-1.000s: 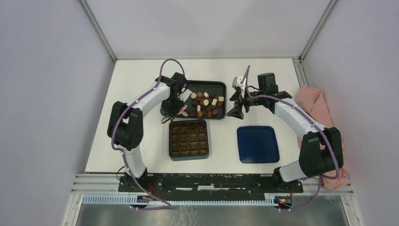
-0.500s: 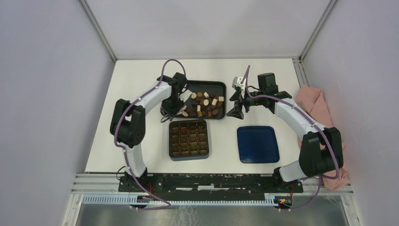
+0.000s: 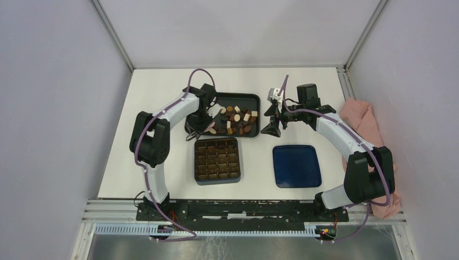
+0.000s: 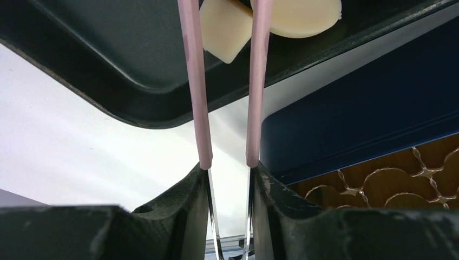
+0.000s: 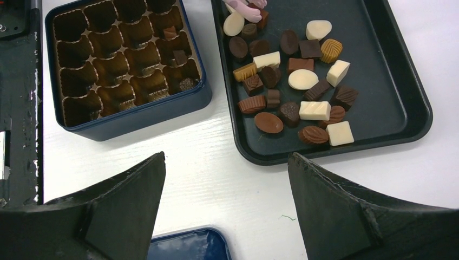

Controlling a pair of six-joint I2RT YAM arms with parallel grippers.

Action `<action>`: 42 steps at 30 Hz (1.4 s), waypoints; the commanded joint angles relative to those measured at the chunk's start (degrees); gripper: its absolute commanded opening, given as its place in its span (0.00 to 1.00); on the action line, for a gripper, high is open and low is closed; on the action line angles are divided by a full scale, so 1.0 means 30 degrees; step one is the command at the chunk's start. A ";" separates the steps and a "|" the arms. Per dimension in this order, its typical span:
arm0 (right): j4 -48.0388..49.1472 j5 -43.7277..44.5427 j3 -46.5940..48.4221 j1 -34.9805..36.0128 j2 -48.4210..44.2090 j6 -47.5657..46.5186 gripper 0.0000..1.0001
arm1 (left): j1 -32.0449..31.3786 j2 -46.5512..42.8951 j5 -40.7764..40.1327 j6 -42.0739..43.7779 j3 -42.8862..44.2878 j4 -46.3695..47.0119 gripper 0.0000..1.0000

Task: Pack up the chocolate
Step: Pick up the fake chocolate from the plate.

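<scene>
Centre the prongs on the cream chocolate (image 4: 221, 31)
Your left claw (image 4: 227, 173) grips the pink tweezers (image 4: 195, 81), prongs apart; close gently

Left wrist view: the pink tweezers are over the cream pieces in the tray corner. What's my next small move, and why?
Probably squeeze the left gripper a little, so the pink tweezers close on the cream chocolate lying between their arms. The arms stand apart on either side of it and nothing seems pinched yet, though the tips are out of frame here.
</scene>
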 commanded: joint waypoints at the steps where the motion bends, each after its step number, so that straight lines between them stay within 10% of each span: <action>1: 0.0109 -0.0665 0.0474 -0.0074 -0.0280 -0.0317 0.89 | 0.0075 0.0467 0.0692 0.0572 0.0864 -0.0205 0.36; 13: 0.0092 -0.0694 0.0492 -0.0114 -0.0278 -0.0317 0.89 | 0.0095 0.0120 -0.0088 -0.0874 0.2137 -0.0052 0.02; 25: 0.0083 -0.0668 0.0481 -0.0185 -0.0367 -0.0350 0.89 | 0.0241 -0.3359 -0.1445 -0.4196 0.1227 0.1467 0.02; 42: 0.0274 -0.0737 0.0327 -0.0220 -0.0113 -0.0088 0.89 | 0.0236 -1.4790 0.4841 -0.9883 -0.6883 0.0124 0.02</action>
